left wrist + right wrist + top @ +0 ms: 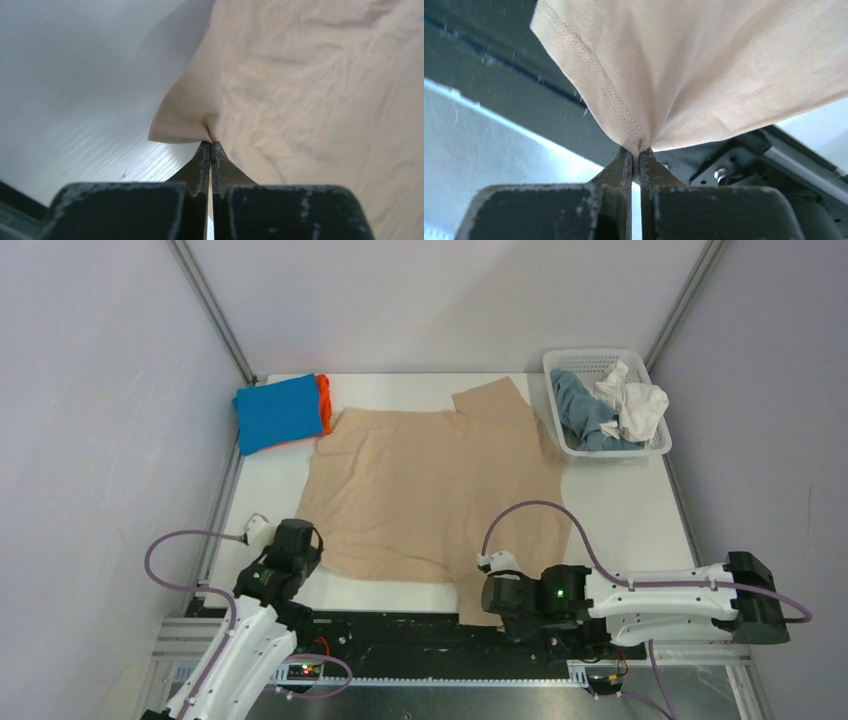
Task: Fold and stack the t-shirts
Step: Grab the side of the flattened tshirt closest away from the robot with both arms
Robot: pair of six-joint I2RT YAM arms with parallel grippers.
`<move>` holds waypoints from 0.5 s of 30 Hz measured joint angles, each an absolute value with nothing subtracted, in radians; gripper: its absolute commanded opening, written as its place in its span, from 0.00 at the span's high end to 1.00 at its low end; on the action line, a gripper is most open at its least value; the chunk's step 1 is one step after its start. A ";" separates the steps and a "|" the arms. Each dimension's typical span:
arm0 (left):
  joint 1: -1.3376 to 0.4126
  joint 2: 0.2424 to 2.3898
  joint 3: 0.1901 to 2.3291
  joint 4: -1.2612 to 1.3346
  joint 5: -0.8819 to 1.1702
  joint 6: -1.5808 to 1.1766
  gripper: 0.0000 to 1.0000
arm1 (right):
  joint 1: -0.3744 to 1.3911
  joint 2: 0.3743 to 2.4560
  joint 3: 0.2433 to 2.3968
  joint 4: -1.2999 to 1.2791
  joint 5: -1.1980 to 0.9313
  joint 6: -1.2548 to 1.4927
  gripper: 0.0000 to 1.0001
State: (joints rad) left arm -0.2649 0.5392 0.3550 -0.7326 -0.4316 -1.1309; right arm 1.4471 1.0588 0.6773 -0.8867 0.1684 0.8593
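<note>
A beige t-shirt lies spread over the middle of the white table. My left gripper is shut on its near left corner, and the cloth is pinched at the fingertips in the left wrist view. My right gripper is shut on the hemmed near right corner, which hangs past the table's front edge. A folded bright blue t-shirt lies on an orange one at the far left. A white t-shirt and a grey-blue one lie crumpled in the basket.
A white mesh basket stands at the far right corner. Grey walls close in the table on the left, back and right. A black metal frame runs along the near edge.
</note>
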 measured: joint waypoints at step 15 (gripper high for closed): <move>-0.269 0.314 0.295 -0.987 -0.384 -1.234 1.00 | 1.519 1.018 0.677 -0.999 0.043 0.923 1.00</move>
